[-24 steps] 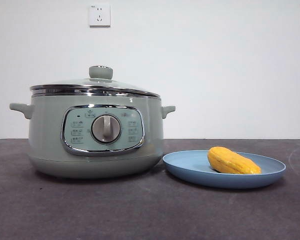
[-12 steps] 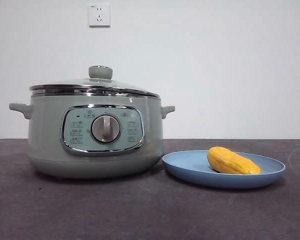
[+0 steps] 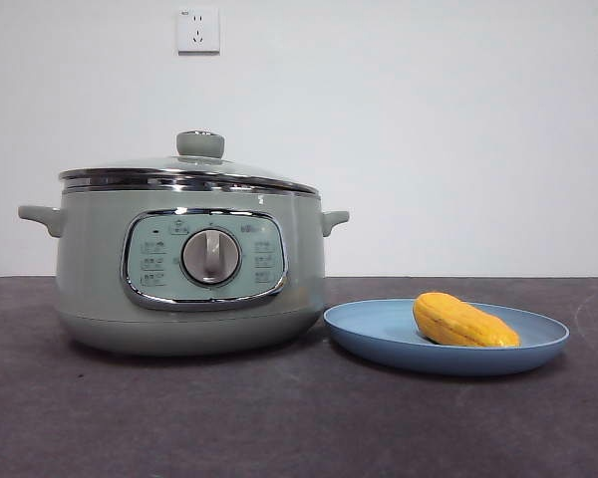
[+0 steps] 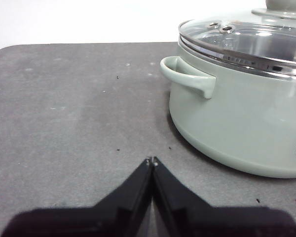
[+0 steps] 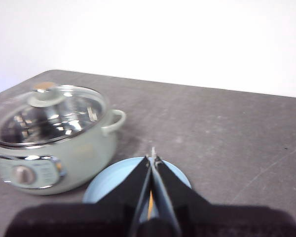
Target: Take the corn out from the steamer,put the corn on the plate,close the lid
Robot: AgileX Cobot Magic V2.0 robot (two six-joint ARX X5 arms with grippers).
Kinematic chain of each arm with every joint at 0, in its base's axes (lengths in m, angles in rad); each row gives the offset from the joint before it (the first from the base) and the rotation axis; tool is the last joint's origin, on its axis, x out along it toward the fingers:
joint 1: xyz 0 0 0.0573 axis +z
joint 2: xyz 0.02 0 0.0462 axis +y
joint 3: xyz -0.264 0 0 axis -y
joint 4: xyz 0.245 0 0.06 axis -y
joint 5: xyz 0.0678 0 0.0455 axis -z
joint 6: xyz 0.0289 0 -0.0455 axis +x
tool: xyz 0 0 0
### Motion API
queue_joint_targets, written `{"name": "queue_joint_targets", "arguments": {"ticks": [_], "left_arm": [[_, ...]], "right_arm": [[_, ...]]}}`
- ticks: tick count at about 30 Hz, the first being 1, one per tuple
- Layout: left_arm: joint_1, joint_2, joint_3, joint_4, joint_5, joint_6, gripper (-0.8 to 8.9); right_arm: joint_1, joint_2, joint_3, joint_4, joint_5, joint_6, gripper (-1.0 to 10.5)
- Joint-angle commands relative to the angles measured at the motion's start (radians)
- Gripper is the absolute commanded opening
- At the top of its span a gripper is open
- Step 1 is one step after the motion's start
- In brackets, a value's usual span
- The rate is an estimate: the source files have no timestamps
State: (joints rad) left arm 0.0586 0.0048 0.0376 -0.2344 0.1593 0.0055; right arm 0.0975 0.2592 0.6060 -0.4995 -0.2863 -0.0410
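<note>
The left gripper (image 4: 152,160) has its fingers pressed together on nothing, low over the bare worktop (image 4: 74,123) just beside the steamer's (image 3: 189,269) side handle (image 4: 187,76). The right gripper (image 5: 152,157) is likewise closed and empty, high up and short of the plate (image 3: 447,339). The plate sits just beside the steamer, and the corn (image 3: 464,321) lies on it. The lid (image 3: 187,169) rests shut on the steamer. Behind the steamer, a wall socket (image 3: 198,30).
</note>
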Motion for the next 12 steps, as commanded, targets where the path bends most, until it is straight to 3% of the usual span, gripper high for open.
{"name": "queue_joint_targets", "arguments": {"ticks": [1,8,12], "left_arm": [[0.002,-0.003,-0.014,0.006,0.000,-0.009,-0.04],[0.002,-0.003,-0.014,0.006,0.000,-0.009,-0.04],[0.002,-0.003,-0.014,0.006,-0.001,-0.009,-0.04]], "right_arm": [[-0.015,-0.070,-0.174,0.129,0.016,0.024,0.0],[-0.017,-0.208,-0.453,0.268,0.185,0.141,0.0],[-0.017,-0.240,-0.530,0.267,0.217,0.169,0.0]]}}
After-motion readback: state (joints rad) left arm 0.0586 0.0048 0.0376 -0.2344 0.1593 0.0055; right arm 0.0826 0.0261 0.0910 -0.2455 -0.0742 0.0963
